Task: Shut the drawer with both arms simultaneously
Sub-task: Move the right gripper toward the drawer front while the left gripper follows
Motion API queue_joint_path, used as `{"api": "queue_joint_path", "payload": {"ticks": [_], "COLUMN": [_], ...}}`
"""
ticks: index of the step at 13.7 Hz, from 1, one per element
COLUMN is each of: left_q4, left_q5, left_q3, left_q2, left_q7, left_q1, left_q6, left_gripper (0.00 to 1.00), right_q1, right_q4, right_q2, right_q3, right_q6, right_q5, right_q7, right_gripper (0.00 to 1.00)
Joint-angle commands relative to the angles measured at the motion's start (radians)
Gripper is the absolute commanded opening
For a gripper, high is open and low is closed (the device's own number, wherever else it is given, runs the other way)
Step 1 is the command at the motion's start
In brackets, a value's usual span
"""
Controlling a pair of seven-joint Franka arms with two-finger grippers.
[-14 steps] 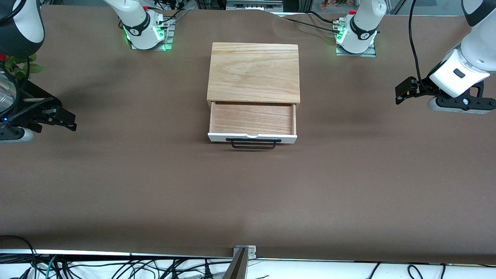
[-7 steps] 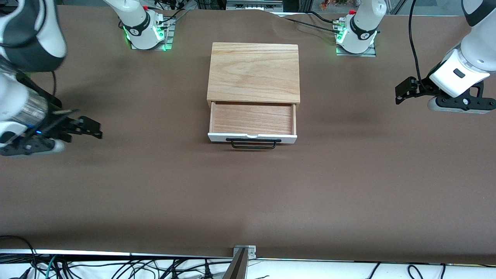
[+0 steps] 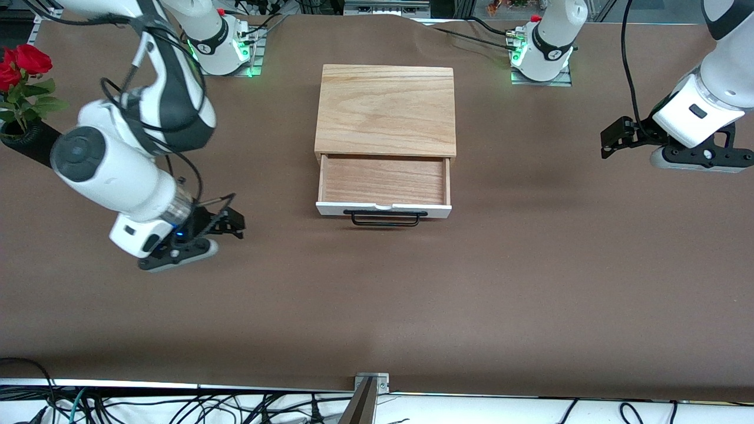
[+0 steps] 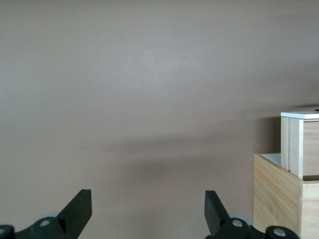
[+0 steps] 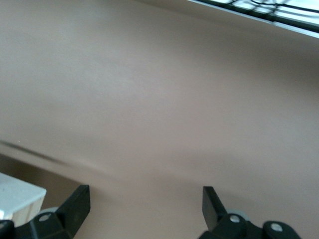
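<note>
Drawer (image 3: 384, 187) pulled out of wooden casing (image 3: 386, 110), handle side nearest front camera. Right gripper (image 3: 227, 222) over table toward right arm's end of the drawer, fingers spread, holding nothing. Left gripper (image 3: 612, 140) spread too, well apart toward left arm's end; that arm waits.

Plain matte brown table covering (image 3: 377, 294). Light oak box casing (image 3: 386, 109) with wavy grain on top. Shallow drawer (image 3: 384, 179): reddish-tan wood floor, white front panel, thin black wire handle (image 3: 386, 218). White jointed robot arms with dark grey bands; black two-finger left gripper (image 3: 612, 138) and right gripper (image 3: 232, 222). Red roses with green leaves (image 3: 20, 73) in a black holder. Green lights glow at both bases.
</note>
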Motion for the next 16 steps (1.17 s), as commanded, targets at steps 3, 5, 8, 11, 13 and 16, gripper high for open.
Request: {"api": "queue_joint_path", "payload": {"ticks": [3, 5, 8, 11, 13, 16], "left_q4": [0.015, 0.015, 0.018, 0.020, 0.110, 0.250], "left_q5": [0.027, 0.025, 0.008, -0.165, -0.193, -0.202], "left_q3": [-0.005, -0.003, -0.018, -0.026, -0.064, -0.084], "left_q2": [0.000, 0.000, 0.035, 0.116, 0.240, 0.418], "left_q7": [0.003, 0.011, 0.009, 0.012, 0.008, -0.005], "left_q1": [-0.002, -0.002, -0.037, -0.051, -0.063, -0.135], "left_q6": [-0.018, -0.018, -0.018, -0.006, 0.006, 0.055], "left_gripper": [1.00, 1.00, 1.00, 1.00, 1.00, 1.00], "right_q1": [0.079, 0.102, 0.139, 0.174, 0.176, 0.174], "right_q4": [0.134, 0.136, 0.136, 0.136, 0.136, 0.136], "right_q2": [0.135, 0.152, 0.175, 0.209, 0.226, 0.243], "right_q3": [-0.005, -0.005, -0.004, -0.004, 0.015, 0.025], "right_q6": [0.061, 0.079, 0.126, 0.171, 0.173, 0.159], "right_q5": [0.104, 0.119, 0.145, 0.147, 0.196, 0.242], "right_q7": [0.001, 0.003, 0.205, 0.255, 0.255, 0.247], "right_gripper": [1.00, 1.00, 1.00, 1.00, 1.00, 1.00]}}
